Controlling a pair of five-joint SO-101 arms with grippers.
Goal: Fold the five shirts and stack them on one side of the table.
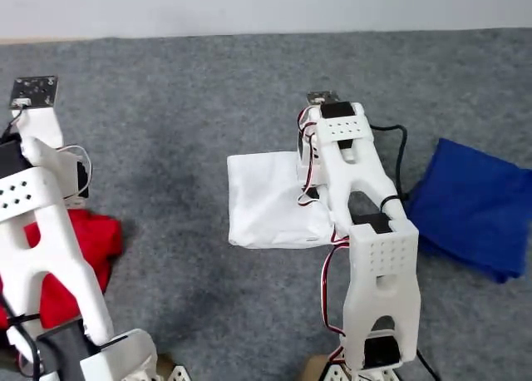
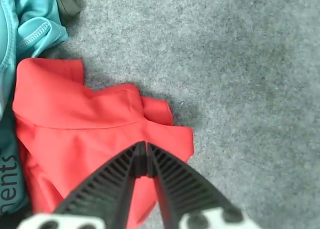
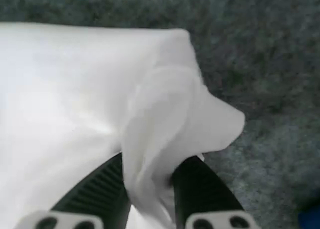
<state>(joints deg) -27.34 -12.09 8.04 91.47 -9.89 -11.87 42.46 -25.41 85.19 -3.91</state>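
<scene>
Grey table (image 1: 166, 106): right jaws pinch a fold of the white shirt (image 1: 266, 206); left jaws, closed, hang over the red shirt (image 2: 75, 119).

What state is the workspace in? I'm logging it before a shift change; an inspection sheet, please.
Surface: grey felt-like table.
Job's things: white shirt folded mid-table; blue shirt at the right; red shirt crumpled at the left, teal shirt touching it.
Clutter: drab cloth edge near teal shirt, unclear.
Grippers: left gripper shut, empty, over red shirt; right gripper shut on white shirt.
Cables: wires along right arm.
Surroundings: pale wall.
</scene>
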